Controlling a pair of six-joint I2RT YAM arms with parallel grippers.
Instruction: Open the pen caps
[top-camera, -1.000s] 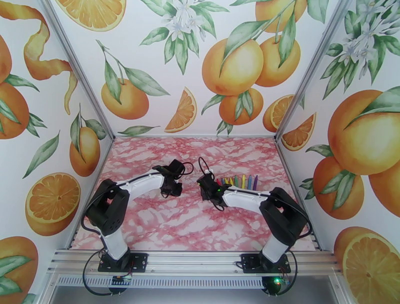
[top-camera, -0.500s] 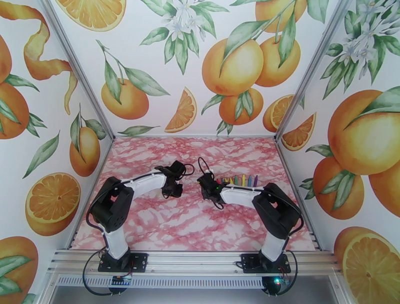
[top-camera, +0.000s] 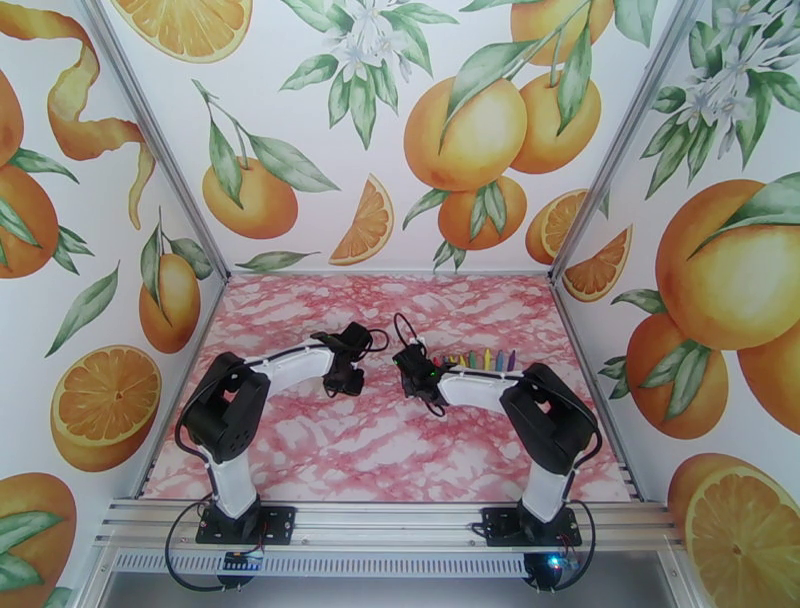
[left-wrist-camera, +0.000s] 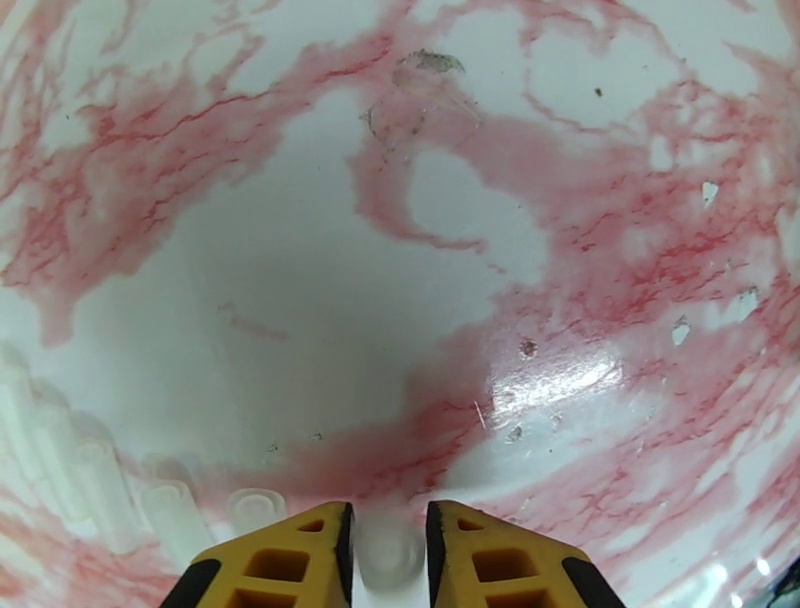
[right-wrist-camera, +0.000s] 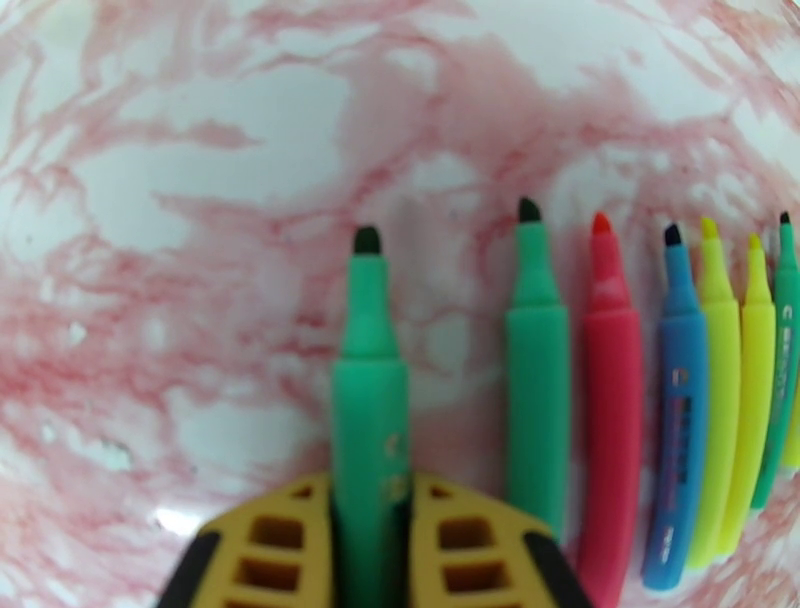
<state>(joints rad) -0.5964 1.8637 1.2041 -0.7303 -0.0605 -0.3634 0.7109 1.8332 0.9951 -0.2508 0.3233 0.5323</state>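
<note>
My right gripper (right-wrist-camera: 370, 560) is shut on a green pen (right-wrist-camera: 368, 400) whose dark tip is bare and points away from me. Beside it on the table lies a row of uncapped pens (right-wrist-camera: 610, 400): green, red, blue, then yellows and a thin green one. From above, the same row (top-camera: 482, 359) lies just right of the right gripper (top-camera: 408, 365). My left gripper (left-wrist-camera: 386, 545) hangs low over the table with a clear pen cap (left-wrist-camera: 388, 548) between its yellow fingers (left-wrist-camera: 300, 550). I cannot tell whether they press it. Several more clear caps (left-wrist-camera: 170, 500) stand in a line to its left.
The pink marbled tabletop (top-camera: 380, 450) is walled by orange-print panels on three sides. A metal rail (top-camera: 380, 520) carrying both arm bases runs along the near edge. In the top view the left gripper (top-camera: 345, 382) sits a short way from the right one.
The right arm has folded, its elbow swinging left, and its gripper has shifted slightly away from me. The left arm has barely moved.
</note>
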